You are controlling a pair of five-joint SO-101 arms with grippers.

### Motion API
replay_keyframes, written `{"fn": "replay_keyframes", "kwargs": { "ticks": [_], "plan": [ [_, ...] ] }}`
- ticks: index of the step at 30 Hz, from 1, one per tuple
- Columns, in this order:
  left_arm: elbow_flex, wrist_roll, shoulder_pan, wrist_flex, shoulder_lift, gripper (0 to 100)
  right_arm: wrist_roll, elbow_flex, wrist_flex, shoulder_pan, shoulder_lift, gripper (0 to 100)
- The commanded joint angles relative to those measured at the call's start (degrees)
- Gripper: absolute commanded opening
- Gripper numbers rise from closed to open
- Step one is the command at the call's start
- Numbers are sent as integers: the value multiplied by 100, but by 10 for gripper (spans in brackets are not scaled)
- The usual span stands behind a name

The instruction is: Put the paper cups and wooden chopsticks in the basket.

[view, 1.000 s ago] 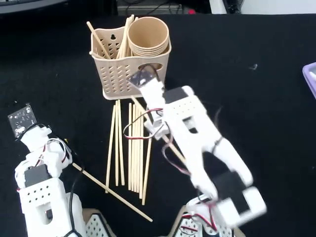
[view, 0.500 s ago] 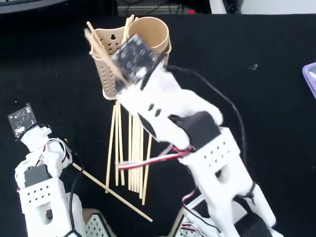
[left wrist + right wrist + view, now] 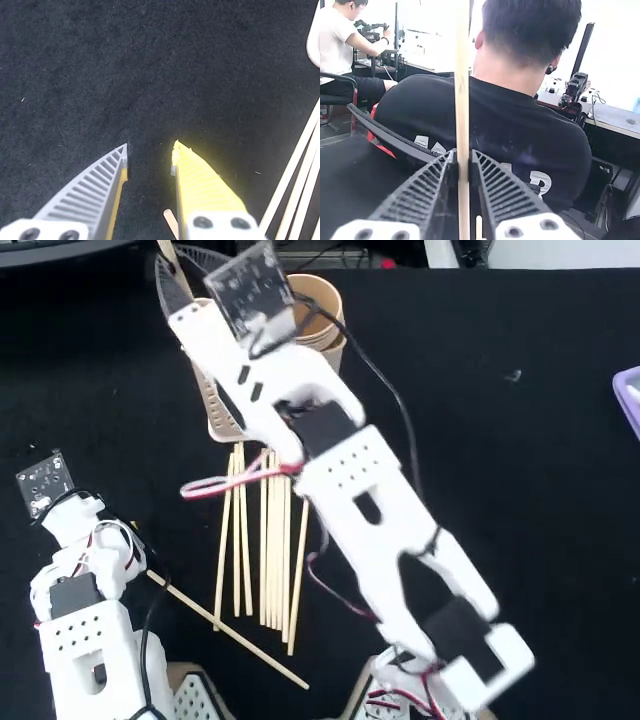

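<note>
My right gripper is shut on a wooden chopstick that stands upright between its jaws. In the high view the right arm stretches over the beige basket, and its gripper holds the chopstick above the basket's far left corner. Stacked paper cups sit in the basket's right side. Several loose chopsticks lie on the black cloth in front of the basket. My left gripper hangs open over bare cloth, with chopsticks beside it. The left arm stays at the near left.
One chopstick lies slanted near the left arm's base. A purple object shows at the right edge. The black cloth to the right of the arms is open ground.
The right arm rose from the table in front of the basket and swung up and left over it, carrying a chopstick. The left arm kept still.
</note>
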Motion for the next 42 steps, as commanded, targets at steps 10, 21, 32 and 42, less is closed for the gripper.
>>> {"fn": "replay_keyframes", "kwargs": {
  "ticks": [10,21,32,42],
  "plan": [
    [-66,62,-48,-79,-79,148,-62,-637,1160,211,646,134],
    [-66,62,-48,-79,-79,148,-26,-831,3121,176,-901,109],
    [-57,62,-13,-79,-79,148,-18,1771,6198,44,-2651,109],
    [-347,-167,57,167,-35,153,176,4171,5152,519,-2730,162]
  ]
}}
